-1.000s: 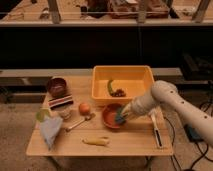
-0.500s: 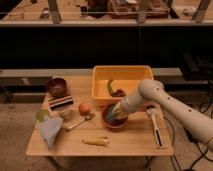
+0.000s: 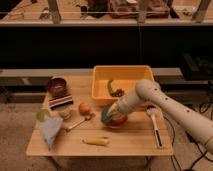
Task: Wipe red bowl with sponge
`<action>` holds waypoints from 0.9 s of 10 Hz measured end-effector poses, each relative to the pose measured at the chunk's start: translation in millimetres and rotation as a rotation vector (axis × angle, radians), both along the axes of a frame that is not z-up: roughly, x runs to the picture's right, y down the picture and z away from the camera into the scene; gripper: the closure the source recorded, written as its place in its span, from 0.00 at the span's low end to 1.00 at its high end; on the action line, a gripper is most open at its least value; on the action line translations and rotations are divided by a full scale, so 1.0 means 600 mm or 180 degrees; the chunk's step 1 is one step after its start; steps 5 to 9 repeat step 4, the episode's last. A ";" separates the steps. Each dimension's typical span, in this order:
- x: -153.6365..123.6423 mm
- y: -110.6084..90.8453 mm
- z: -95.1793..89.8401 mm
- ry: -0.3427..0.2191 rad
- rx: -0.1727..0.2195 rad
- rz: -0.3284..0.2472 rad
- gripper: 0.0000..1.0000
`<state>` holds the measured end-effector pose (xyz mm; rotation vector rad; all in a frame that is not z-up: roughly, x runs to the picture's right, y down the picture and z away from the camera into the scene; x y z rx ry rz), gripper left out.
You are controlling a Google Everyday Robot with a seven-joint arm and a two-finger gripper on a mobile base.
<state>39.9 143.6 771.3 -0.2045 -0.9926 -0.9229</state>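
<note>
1. The red bowl (image 3: 119, 119) sits on the wooden table (image 3: 45, 147), just in front of the yellow tub (image 3: 122, 75) and to the right of the orange (image 3: 84, 108); only its right and lower rim shows.
2. The sponge (image 3: 108, 114), a teal pad, lies over the bowl's left side, pressed there by the gripper (image 3: 113, 111), which is clamped on it.
3. The white arm (image 3: 165, 105) reaches in from the right, its wrist low over the bowl.
4. To wipe well, I judge the pad should stay flat against the inner wall with light pressure, sweeping around the curve; too much sideways push could slide the bowl toward the spoon (image 3: 77, 123) or the tub.
5. Compared with half a second ago, the arm has swung leftward, and the sponge now covers more of the bowl's left rim. The bowl itself appears unmoved, as do the cloth (image 3: 51, 131), banana (image 3: 96, 142) and brush (image 3: 155, 125).
</note>
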 end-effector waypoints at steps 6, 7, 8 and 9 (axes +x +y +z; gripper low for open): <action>0.025 0.038 -0.024 -0.0097 -0.0130 -0.0039 1.00; 0.025 0.038 -0.024 -0.0097 -0.0130 -0.0039 1.00; 0.025 0.038 -0.024 -0.0097 -0.0130 -0.0039 1.00; 0.025 0.038 -0.024 -0.0097 -0.0130 -0.0039 1.00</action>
